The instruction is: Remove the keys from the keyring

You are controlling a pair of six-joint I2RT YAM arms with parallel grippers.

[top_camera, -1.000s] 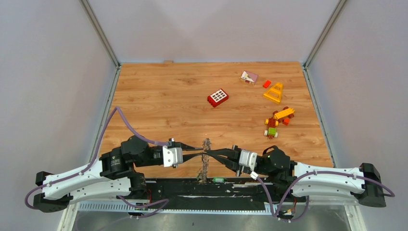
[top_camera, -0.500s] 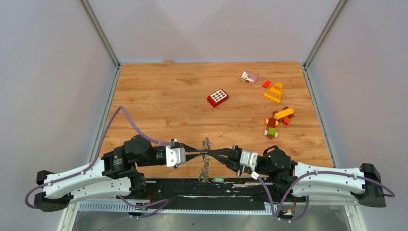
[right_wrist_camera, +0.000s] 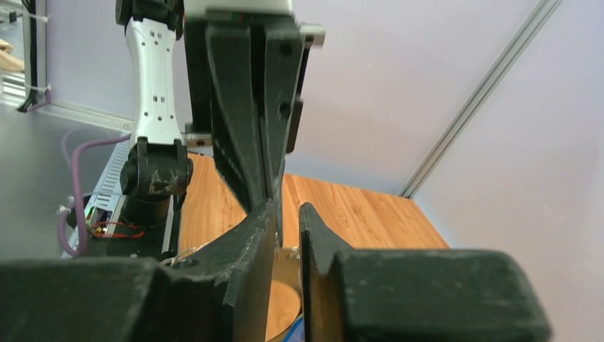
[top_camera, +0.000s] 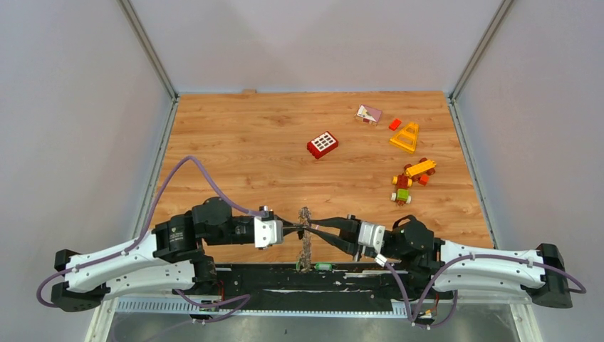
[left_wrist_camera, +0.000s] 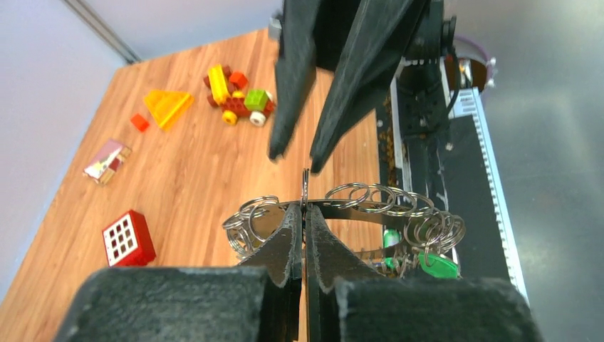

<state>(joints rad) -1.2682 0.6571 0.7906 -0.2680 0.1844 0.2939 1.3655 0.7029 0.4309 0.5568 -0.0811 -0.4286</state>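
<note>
Left gripper (left_wrist_camera: 305, 212): clenched on a small split ring (left_wrist_camera: 305, 187) at the rim of the keyring (left_wrist_camera: 370, 208). Right gripper (left_wrist_camera: 294, 158): jaws parted and empty, close opposite. The keyring stands on edge between the two grippers, at the near edge of the wooden table (top_camera: 235, 142). It is a stiff grey metal hoop fringed with thin wire loops. The keys (left_wrist_camera: 436, 265), one green-headed, dangle from it. Judged light, hard, slippery and prone to swing. Each key is best pinched flat across its head, with the hoop steadied.
</note>
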